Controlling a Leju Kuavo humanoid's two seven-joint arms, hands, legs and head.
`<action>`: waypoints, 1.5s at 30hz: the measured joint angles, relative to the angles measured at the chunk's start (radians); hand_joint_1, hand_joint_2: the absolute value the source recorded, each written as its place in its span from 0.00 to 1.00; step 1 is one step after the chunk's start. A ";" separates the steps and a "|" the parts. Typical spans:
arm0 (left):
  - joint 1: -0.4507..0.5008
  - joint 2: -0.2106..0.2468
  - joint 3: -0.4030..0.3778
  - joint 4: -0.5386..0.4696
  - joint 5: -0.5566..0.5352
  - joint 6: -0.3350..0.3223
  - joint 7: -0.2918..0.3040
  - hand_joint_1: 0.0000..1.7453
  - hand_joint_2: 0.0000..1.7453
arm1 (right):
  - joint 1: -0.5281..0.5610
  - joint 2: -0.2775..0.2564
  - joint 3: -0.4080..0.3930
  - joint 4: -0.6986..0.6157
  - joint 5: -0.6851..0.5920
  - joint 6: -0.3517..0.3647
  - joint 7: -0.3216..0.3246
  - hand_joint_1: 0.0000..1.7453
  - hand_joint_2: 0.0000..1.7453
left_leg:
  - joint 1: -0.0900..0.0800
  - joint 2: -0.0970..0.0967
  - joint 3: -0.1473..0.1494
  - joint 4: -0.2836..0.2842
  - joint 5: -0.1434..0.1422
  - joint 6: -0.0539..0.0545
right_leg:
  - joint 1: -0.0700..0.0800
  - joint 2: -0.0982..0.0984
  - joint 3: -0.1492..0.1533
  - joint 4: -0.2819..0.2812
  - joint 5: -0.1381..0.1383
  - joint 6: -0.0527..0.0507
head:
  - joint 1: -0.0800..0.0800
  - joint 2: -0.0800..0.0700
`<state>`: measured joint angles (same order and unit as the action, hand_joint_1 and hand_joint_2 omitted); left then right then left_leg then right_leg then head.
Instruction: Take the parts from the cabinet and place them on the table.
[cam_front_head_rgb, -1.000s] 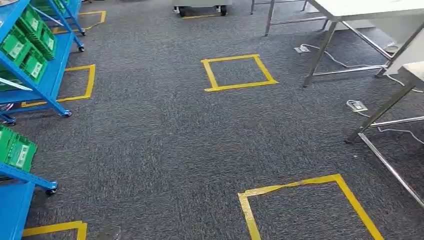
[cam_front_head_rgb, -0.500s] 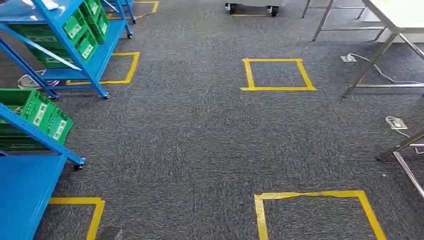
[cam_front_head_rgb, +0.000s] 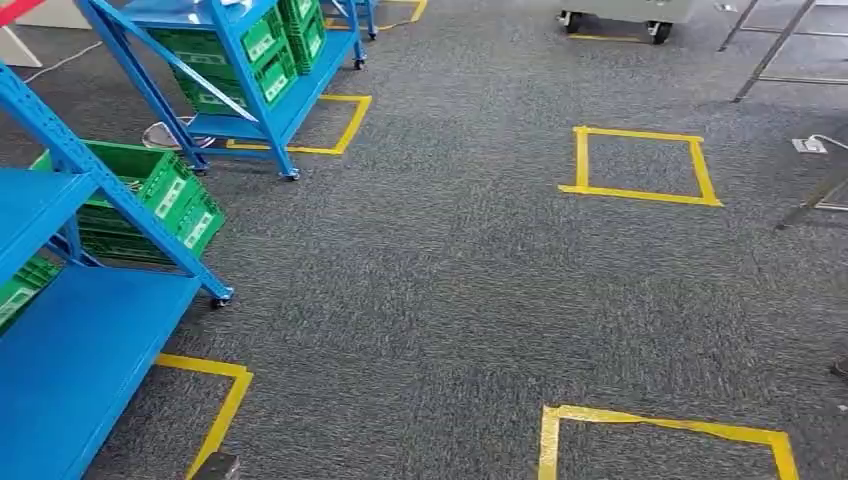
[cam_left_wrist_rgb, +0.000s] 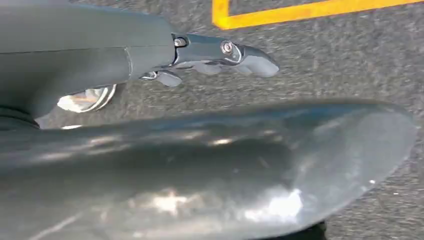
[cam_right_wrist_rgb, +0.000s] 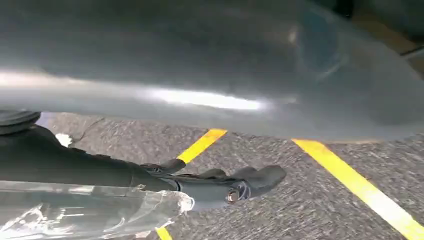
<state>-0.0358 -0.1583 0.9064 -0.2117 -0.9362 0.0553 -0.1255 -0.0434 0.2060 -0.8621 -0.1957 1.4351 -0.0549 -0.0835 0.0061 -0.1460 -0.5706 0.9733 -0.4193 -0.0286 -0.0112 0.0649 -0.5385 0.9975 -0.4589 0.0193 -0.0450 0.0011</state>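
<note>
We hang both arms at our sides. Our left hand (cam_left_wrist_rgb: 220, 57) holds nothing, fingers stretched out loosely over the carpet. Our right hand (cam_right_wrist_rgb: 225, 182) is bare too, fingers slightly curled but not closed on anything.

The parts sit in green bins (cam_front_head_rgb: 150, 205) behind the near blue rack (cam_front_head_rgb: 95, 330), off to our left; more green bins (cam_front_head_rgb: 265, 45) on the far rack (cam_front_head_rgb: 250, 95). The parts themselves are too small to make out, so we can't tell weight or stiffness. Bins look like rigid plastic with labelled fronts, probably light; we'd guess reaching in over the open front lip works best.

Open carpet (cam_front_head_rgb: 450, 270) ahead marked with yellow tape squares (cam_front_head_rgb: 640, 165). Watch the rack's slanted brace and caster (cam_front_head_rgb: 222, 297) near the bins. Table legs (cam_front_head_rgb: 810, 200) sit at the far right, well apart from the racks.
</note>
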 joint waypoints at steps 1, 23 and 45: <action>0.001 -0.001 0.000 0.000 -0.003 0.000 0.001 0.00 0.00 | -0.003 0.001 0.000 0.000 0.000 -0.003 0.003 0.00 0.00 | -0.005 0.056 -0.008 0.016 -0.018 -0.001 | 0.001 -0.014 0.002 -0.004 0.003 -0.005 | -0.002 0.000; -0.006 -0.005 0.000 0.001 -0.046 0.008 -0.003 0.00 0.00 | 0.006 -0.007 0.000 0.000 -0.010 -0.005 0.008 0.00 0.00 | -0.001 0.081 0.015 -0.001 -0.008 0.039 | 0.002 -0.066 -0.119 0.249 -0.090 0.033 | 0.008 0.000; -0.016 -0.002 0.000 0.001 -0.060 0.013 -0.023 0.00 0.00 | 0.011 -0.023 -0.008 0.000 -0.025 -0.001 -0.021 0.00 0.00 | -0.009 0.243 0.006 0.017 -0.016 -0.009 | 0.012 -0.151 -0.003 0.014 -0.015 0.002 | -0.006 0.000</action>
<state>-0.0513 -0.1602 0.9064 -0.2110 -0.9964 0.0679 -0.1484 -0.0327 0.1831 -0.8698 -0.1957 1.4099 -0.0561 -0.1049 -0.0030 0.0968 -0.5642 0.9904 -0.4354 -0.0373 0.0009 -0.0864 -0.5412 1.0112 -0.4739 0.0214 -0.0511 0.0008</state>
